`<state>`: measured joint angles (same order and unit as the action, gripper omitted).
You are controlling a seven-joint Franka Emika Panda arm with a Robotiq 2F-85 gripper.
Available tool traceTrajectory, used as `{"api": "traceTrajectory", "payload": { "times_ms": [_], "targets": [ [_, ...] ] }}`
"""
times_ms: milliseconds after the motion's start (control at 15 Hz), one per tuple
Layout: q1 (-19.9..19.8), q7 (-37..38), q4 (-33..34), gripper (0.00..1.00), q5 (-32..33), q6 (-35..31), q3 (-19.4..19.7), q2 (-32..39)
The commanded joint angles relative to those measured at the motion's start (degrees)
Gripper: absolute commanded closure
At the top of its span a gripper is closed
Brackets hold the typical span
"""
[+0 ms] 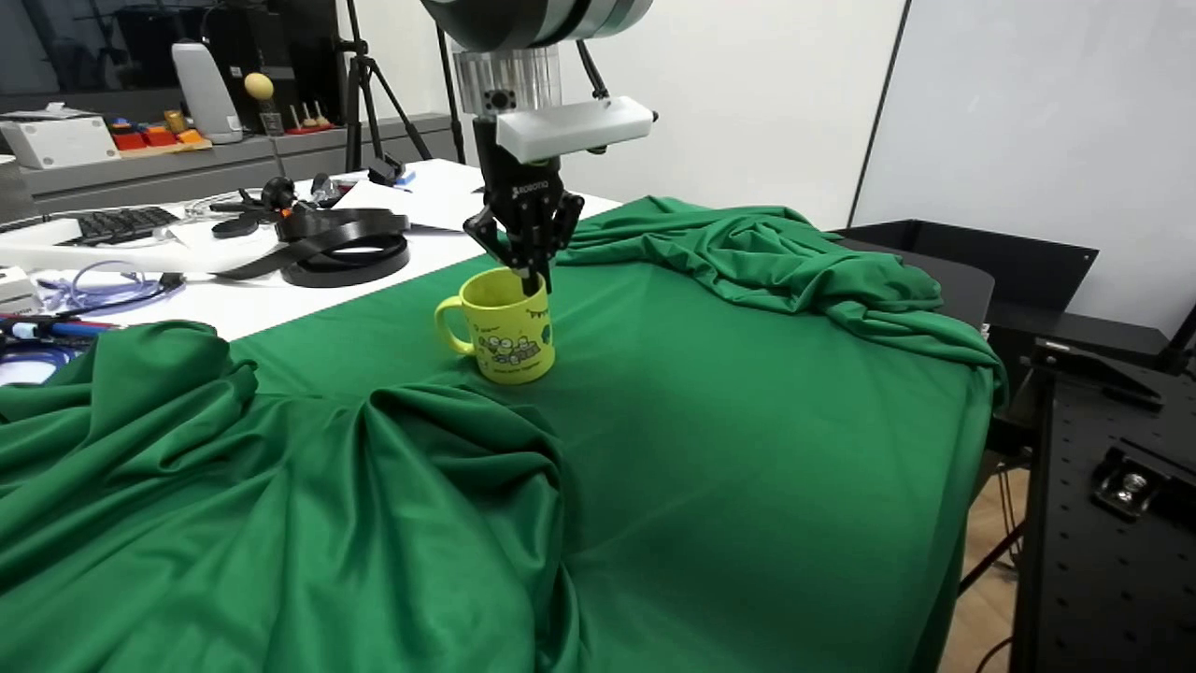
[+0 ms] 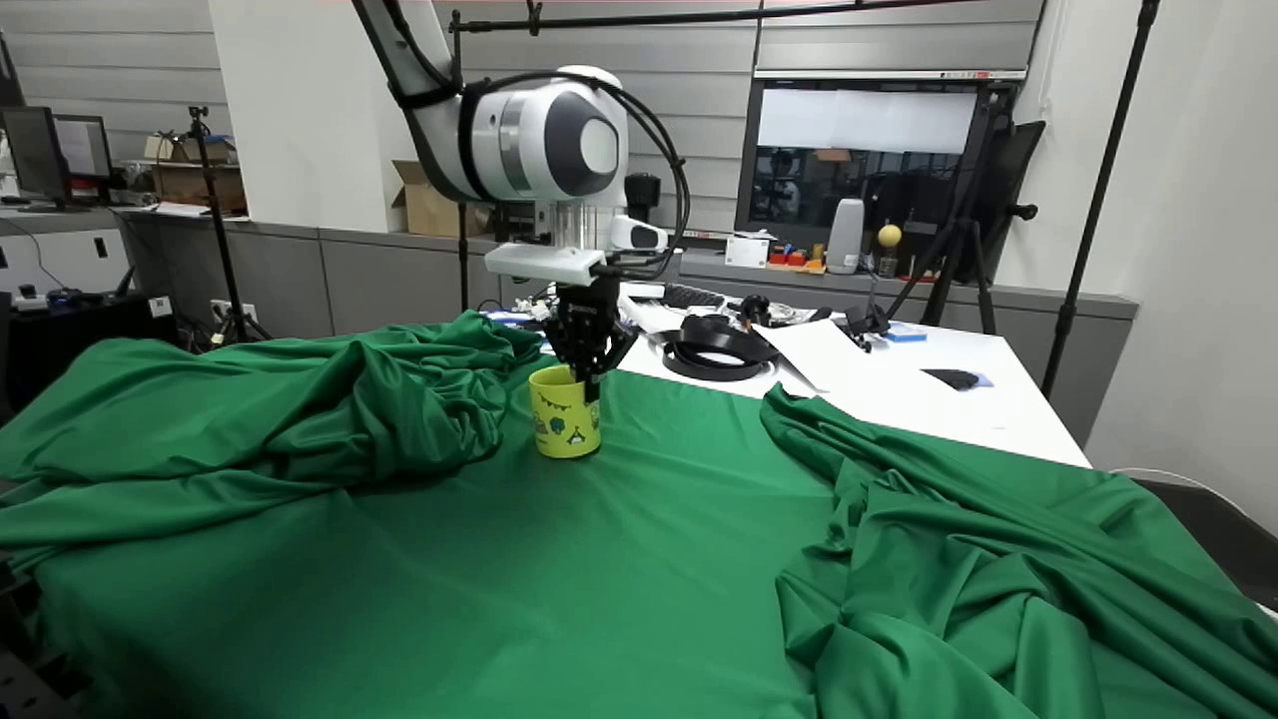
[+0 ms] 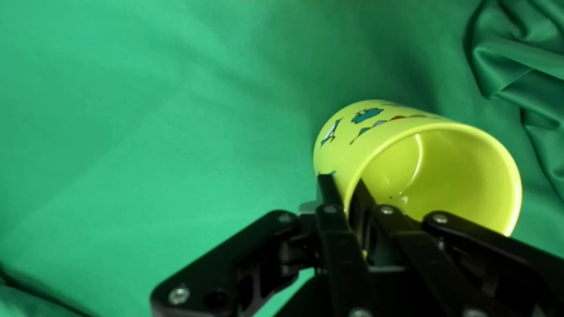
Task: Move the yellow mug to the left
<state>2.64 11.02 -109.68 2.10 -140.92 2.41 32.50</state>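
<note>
Wrist view: one gripper [image 3: 344, 185], narrow, pinches the rim of one yellow mug [image 3: 414, 163] whose body lies at two o'clock from the grip, on or just above green cloth [image 3: 176, 132].

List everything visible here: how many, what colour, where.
Cloth: count unclear, green, spread across the foreground.
Yellow mug: 1, yellow-green, on the cloth.
Table: 1, white, beyond the cloth.
Keyboard: 1, dark, on the table.
Bands: count unclear, black, on the table.
Upright case: 1, white, on the ledge.
Yellow ball: 1, yellow, above the ledge.
Stands: several, black, background.
Monitors: at least 2, dark, background.
Small clutter: uncounted, mixed, table and ledge.
Robot arm: 1, white-grey, above the mug.
Gripper: 1, black, closed on the mug's rim.
</note>
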Motion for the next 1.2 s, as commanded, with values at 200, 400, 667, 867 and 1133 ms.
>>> {"api": "traceTrajectory", "payload": {
  "times_ms": [200,400,667,867,1133],
  "targets": [
    [-0.8,-3.7,-1.8,0.64,-4.2,-0.8,-3.0,-1.1],
    [-0.6,-4.2,-2.3,0.49,-4.3,-1.0,-2.9,-1.5],
    [-0.2,-4.3,-3.2,0.23,-3.6,-1.1,-2.7,-2.9],
    [-0.1,-4.4,-3.5,0.03,-3.1,-0.4,-2.4,-4.2],
    [-2.0,-9.1,-2.4,0.0,-5.6,7.1,-4.5,-5.4]
  ]
}}
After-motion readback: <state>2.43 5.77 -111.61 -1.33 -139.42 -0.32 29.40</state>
